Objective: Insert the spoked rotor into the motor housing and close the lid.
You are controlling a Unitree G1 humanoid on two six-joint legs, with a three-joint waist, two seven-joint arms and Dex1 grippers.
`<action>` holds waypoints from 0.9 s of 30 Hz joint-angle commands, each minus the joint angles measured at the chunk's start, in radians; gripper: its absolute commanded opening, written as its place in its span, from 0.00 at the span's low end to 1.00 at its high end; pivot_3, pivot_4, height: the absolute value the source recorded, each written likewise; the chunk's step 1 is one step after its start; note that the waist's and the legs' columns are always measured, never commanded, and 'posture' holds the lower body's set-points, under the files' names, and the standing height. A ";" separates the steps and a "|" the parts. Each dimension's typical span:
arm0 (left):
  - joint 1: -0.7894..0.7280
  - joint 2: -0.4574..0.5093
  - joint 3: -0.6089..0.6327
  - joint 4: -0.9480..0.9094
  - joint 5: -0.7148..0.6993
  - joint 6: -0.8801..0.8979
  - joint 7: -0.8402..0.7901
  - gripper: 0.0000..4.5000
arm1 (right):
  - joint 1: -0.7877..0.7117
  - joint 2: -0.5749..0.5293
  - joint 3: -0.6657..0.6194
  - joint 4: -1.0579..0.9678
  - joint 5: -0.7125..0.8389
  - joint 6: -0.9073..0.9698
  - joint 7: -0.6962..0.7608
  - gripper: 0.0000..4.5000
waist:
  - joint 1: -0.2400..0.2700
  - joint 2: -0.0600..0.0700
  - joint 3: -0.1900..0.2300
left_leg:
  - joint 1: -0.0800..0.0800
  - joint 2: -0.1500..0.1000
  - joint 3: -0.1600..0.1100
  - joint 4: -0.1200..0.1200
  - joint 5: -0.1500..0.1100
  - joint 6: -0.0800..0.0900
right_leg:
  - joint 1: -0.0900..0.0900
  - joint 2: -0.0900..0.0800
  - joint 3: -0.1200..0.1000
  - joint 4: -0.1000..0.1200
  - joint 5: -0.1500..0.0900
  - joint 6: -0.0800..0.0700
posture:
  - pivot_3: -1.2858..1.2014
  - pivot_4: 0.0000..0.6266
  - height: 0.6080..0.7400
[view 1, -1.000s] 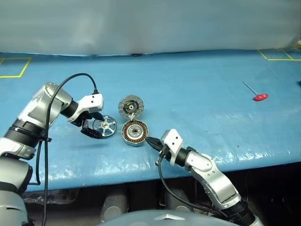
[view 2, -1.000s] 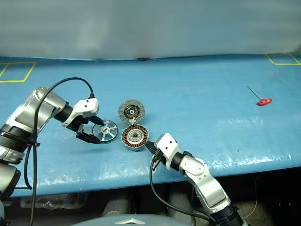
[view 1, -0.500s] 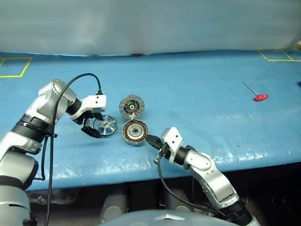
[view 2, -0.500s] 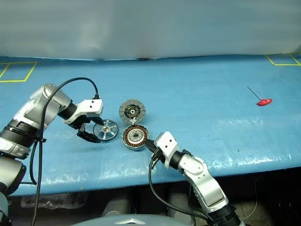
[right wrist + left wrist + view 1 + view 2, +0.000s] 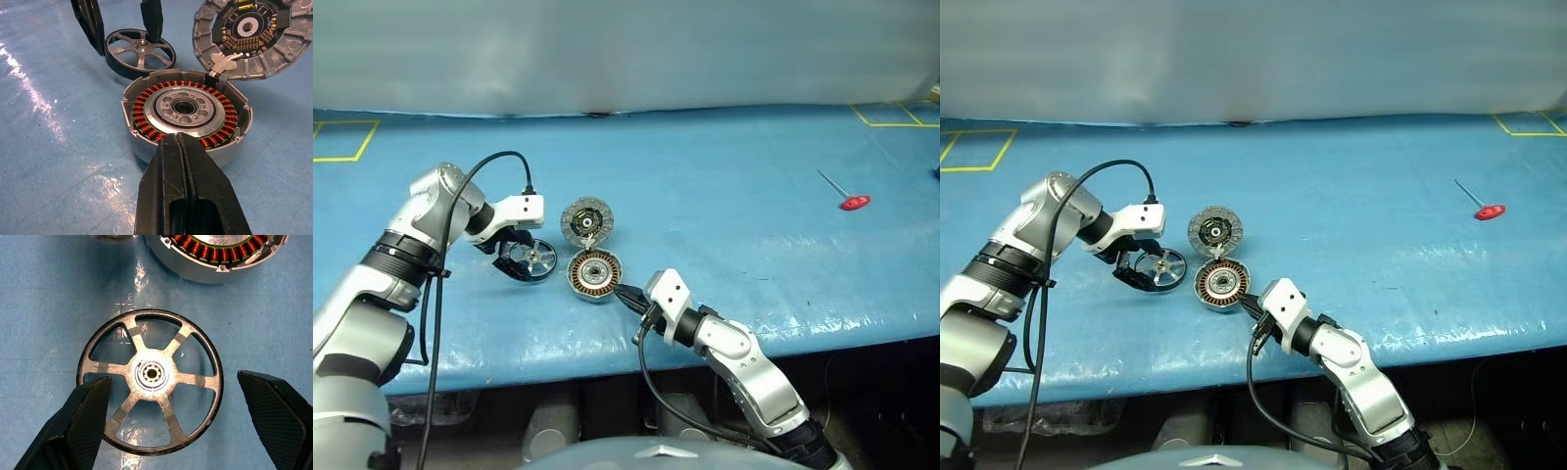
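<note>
Spoked rotor [image 5: 150,394] lies flat on bench [image 5: 724,166], directly under left tool [image 5: 516,257], whose fingers stand wide open astride the rim, w/ room on one side only. Motor housing [image 5: 594,276] just right of rotor, lid [image 5: 586,220] behind it. Right tool [image 5: 628,294] closed, empty, at housing's near-right edge.

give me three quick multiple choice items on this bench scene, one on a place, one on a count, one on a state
1. The spoked rotor lies:
A. inside the motor housing
B. on the blue table beside the motor housing
C. on the lid

2. The rotor's spokes number:
A. three
B. six
C. ten

3. The left gripper is:
A. open, fingers either side of the rotor
B. shut on the rotor
C. shut on the lid

Answers:
1 B, it rests on the table next to the motor housing.
2 B, six show in the left wrist view.
3 A, both fingers stand apart.
</note>
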 commanded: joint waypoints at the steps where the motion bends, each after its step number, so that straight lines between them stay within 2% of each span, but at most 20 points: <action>1: -0.030 -0.006 0.013 0.028 0.023 -0.009 0.013 1.00 | -0.001 0.005 0.001 -0.025 -0.002 -0.003 0.003 0.00 | 0.000 0.000 0.000 | 0.000 0.000 0.000 0.000 0.000 0.000 | 0.000 0.000 0.000 0.000 0.000 0.000 | 0.52 0.24 1.00; 7: -0.031 -0.023 0.026 0.041 0.031 -0.003 0.025 1.00 | -0.001 -0.002 0.006 -0.024 -0.008 0.007 0.006 0.00 | 0.001 0.000 0.000 | 0.000 0.000 0.000 0.001 0.000 0.000 | 0.000 0.000 0.000 0.001 0.000 0.000 | 0.52 0.24 1.00; 10: -0.029 -0.027 0.045 0.028 0.006 0.004 0.008 0.87 | -0.001 -0.007 0.009 -0.023 -0.014 0.013 0.006 0.00 | 0.001 0.000 0.000 | 0.000 0.000 0.000 0.002 0.000 0.000 | 0.000 0.000 0.000 0.001 0.000 0.000 | 0.52 0.24 1.00; 20: -0.009 -0.005 0.057 -0.056 -0.079 0.043 -0.043 0.87 | -0.015 -0.006 0.015 -0.013 -0.031 0.024 0.017 0.00 | 0.000 0.000 0.000 | 0.000 0.000 0.000 0.005 0.000 0.001 | 0.000 -0.001 0.001 0.005 0.000 0.000 | 0.52 0.24 1.00; 27: 0.005 0.001 0.044 -0.066 -0.045 0.020 -0.032 0.87 | -0.016 -0.005 0.014 -0.013 -0.037 0.027 0.024 0.00 | 0.000 0.000 0.000 | 0.002 0.000 0.001 0.006 0.000 0.000 | -0.001 -0.001 0.002 0.010 -0.002 -0.001 | 0.52 0.24 1.00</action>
